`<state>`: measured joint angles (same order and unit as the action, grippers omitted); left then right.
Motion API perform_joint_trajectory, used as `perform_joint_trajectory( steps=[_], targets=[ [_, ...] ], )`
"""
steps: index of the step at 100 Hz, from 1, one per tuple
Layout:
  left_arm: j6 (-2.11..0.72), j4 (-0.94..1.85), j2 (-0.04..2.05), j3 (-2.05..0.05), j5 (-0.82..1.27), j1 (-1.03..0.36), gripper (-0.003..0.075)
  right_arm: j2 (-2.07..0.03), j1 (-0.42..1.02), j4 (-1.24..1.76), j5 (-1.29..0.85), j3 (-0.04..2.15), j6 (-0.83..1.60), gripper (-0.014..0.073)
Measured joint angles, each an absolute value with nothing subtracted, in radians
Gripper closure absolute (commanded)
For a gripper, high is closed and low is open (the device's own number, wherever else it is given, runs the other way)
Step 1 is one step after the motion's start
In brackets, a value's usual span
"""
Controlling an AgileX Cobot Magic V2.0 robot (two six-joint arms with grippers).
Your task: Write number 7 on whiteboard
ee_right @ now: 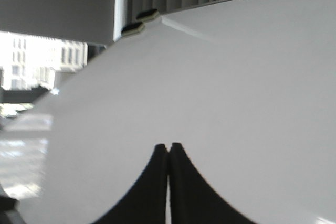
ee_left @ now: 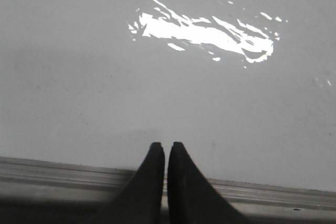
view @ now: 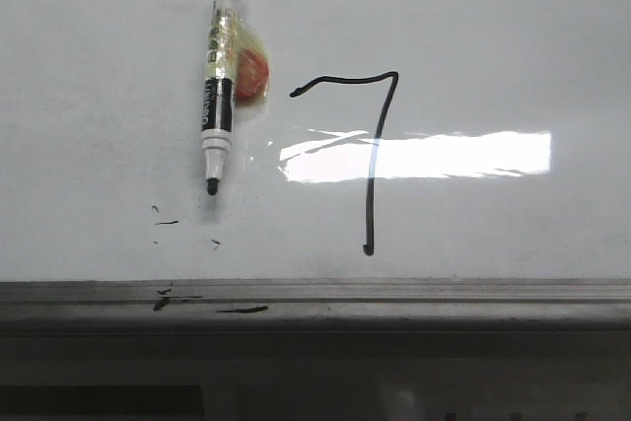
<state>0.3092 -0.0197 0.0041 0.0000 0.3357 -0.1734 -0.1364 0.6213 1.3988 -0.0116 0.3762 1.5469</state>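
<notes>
The whiteboard (view: 493, 27) fills the front view, with a bright reflection and a grey ledge along its bottom. A black number 7 (view: 373, 165) is drawn near its middle. A black-and-white marker (view: 218, 76) lies on the board left of the 7, tip down, uncapped, with a yellow-and-red lump beside its barrel. Neither gripper shows in the front view. My left gripper (ee_left: 166, 145) is shut and empty over the board's ledge (ee_left: 63, 174). My right gripper (ee_right: 168, 146) is shut and empty over bare board (ee_right: 236, 77).
Small black specks and dashes (view: 166, 221) mark the board below the marker, and more streaks (view: 242, 310) sit on the grey ledge (view: 444, 293). In the right wrist view the board's far corner (ee_right: 140, 22) meets dark curtains and a bright window.
</notes>
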Motion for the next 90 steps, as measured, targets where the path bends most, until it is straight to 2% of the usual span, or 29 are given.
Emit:
perform_joint_trajectory(
  steps=[10, 27, 37, 58, 71, 90],
  targets=[
    [0.309, -0.020, 0.004, 0.000, 0.336, -0.173, 0.0741, -0.136, 0.539, 1.065, -0.019, 0.319, 1.308, 0.0657],
    [0.309, -0.020, 0.004, 0.000, 0.336, -0.173, 0.0741, -0.136, 0.348, 0.327, -0.246, 0.215, 0.422, 0.0657],
    [0.309, -0.020, 0.004, 0.000, 0.336, -0.173, 0.0741, -0.136, 0.246, 0.090, -0.348, 0.144, 0.115, 0.0657],
    [0.309, -0.020, 0.004, 0.000, 0.338, -0.173, 0.0741, -0.101, 0.082, -0.083, -0.231, -0.012, -0.013, 0.0657],
    [0.309, -0.020, 0.004, 0.000, 0.338, -0.173, 0.0741, -0.065, 0.063, -0.120, -0.222, -0.012, -0.020, 0.0657],
    [0.309, -0.020, 0.004, 0.000, 0.338, -0.173, 0.0741, -0.031, 0.062, -0.138, -0.323, -0.012, -0.024, 0.0657]
  ],
)
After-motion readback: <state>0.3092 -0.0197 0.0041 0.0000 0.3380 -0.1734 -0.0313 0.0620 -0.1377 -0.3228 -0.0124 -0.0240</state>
